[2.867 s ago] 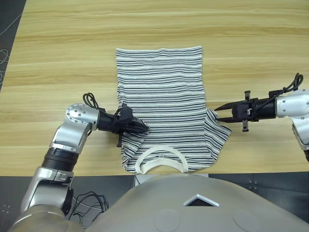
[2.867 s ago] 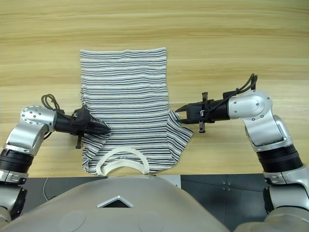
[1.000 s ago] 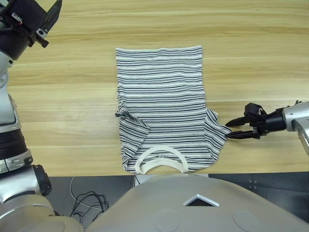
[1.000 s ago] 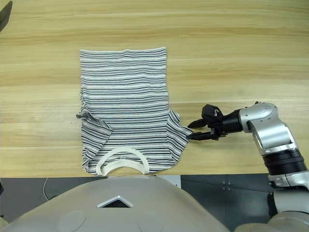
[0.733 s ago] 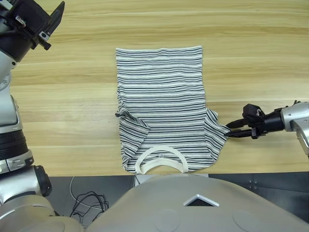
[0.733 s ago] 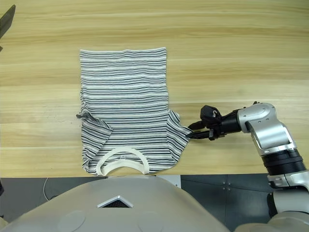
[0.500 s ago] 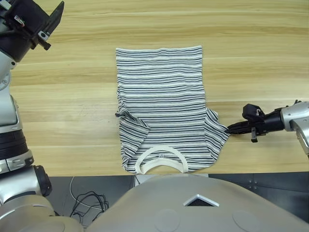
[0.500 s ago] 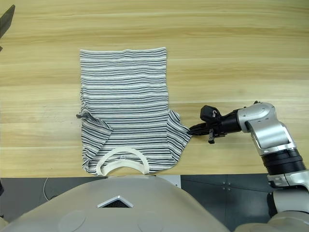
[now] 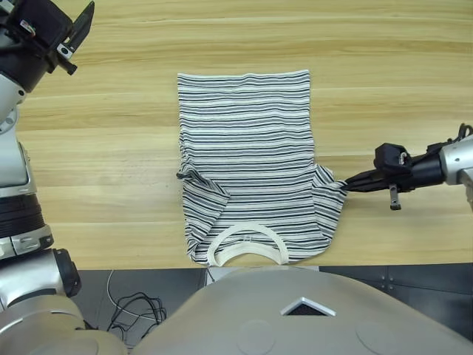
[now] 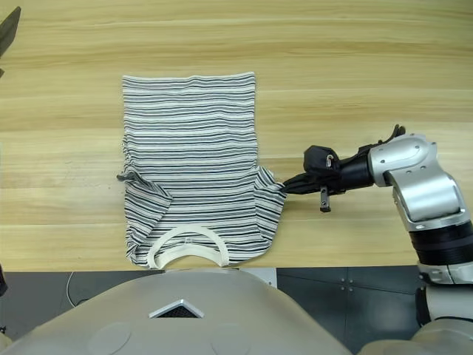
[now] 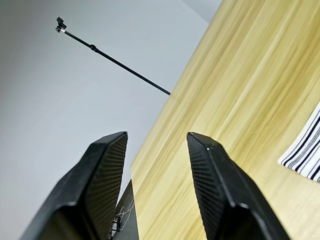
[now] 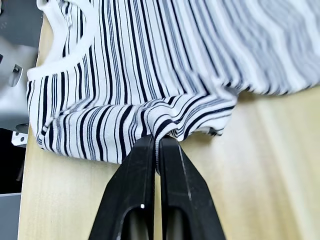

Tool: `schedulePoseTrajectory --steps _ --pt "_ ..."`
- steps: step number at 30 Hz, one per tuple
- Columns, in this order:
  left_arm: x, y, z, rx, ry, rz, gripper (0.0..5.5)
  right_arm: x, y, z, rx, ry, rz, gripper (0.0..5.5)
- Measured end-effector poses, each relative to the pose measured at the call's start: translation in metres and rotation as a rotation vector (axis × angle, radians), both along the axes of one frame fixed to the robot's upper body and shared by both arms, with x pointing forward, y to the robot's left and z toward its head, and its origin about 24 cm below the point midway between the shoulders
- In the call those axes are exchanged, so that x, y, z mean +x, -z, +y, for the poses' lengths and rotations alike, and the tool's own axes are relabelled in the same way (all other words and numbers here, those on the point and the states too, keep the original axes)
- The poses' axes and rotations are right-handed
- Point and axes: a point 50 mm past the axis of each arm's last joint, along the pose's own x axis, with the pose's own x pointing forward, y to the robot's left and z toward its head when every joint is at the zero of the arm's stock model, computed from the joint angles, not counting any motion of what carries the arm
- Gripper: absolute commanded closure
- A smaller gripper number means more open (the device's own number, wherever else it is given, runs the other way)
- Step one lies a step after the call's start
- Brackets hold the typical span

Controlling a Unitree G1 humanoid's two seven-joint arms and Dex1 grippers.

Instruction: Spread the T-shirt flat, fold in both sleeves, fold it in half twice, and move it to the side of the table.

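Light wood-grain table (image 9: 384, 89); dark floor (image 9: 414, 277) along near edge; pale grey wall (image 11: 50, 110).

Wide table (image 9: 384, 89) surface left, right, beyond T-shirt (image 9: 247, 140), which reaches near edge.

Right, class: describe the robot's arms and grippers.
The left arm and right arm are silver shells with black ribbed joints. The left gripper and right gripper each have two black tapering fingers, weave-patterned on the left. A black cable loops at the right wrist.

Silver right arm (image 10: 423, 181); black cable (image 10: 394, 133); tapered black right hand (image 10: 285, 184)
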Motion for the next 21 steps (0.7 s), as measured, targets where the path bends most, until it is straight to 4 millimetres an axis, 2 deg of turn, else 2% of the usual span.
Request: schedulePoseTrajectory --steps 10,14,21 --pt "0.006 0.000 -0.005 -0.002 0.023 0.004 3.27 -0.004 -0.024 0.019 0.019 -0.120 -0.064 5.36" --pt "0.006 0.000 -0.005 -0.001 0.025 0.006 3.27 -0.004 -0.021 0.028 0.039 -0.136 -0.061 5.36" --pt "0.006 0.001 -0.005 -0.001 0.026 0.009 3.27 -0.002 -0.022 0.033 0.041 -0.145 -0.065 5.36"
